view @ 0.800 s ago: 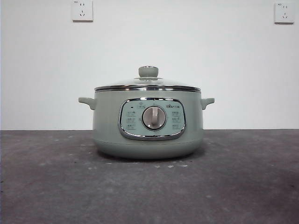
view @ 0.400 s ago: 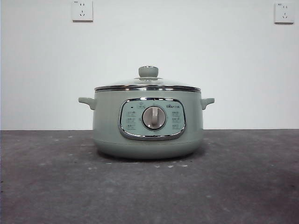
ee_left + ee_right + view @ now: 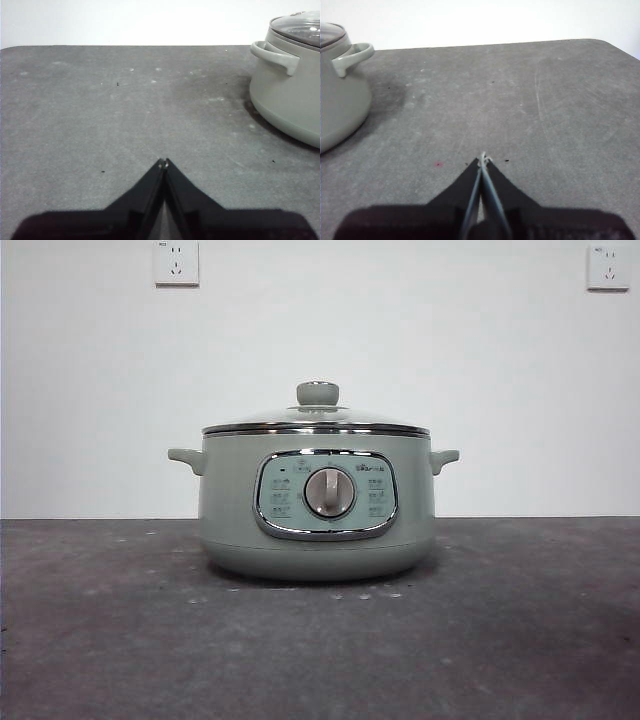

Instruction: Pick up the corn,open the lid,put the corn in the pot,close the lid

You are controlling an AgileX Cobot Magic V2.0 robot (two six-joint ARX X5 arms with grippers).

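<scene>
Pot (image 3: 316, 502), lid (image 3: 316, 420) seated; no corn visible. Left gripper (image 3: 163, 163) and right gripper (image 3: 483, 160): both closed, empty, flanking pot, equally distant.

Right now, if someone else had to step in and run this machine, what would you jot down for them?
Left gripper: jaws shut, empty, low over bare table beside the pot.
Right gripper: jaws shut, empty, over the table on the pot's other side.
Pot: stands mid-table, dial facing the front camera.
Lid: seated on the pot, closed.
Corn: not visible in any view; whether it is inside the pot cannot be told.
Done: nothing can be confirmed beyond the lid being on.
Left: find the corn first; if it is not in the pot, pick it up, lift the lid, drop it in, close.
</scene>
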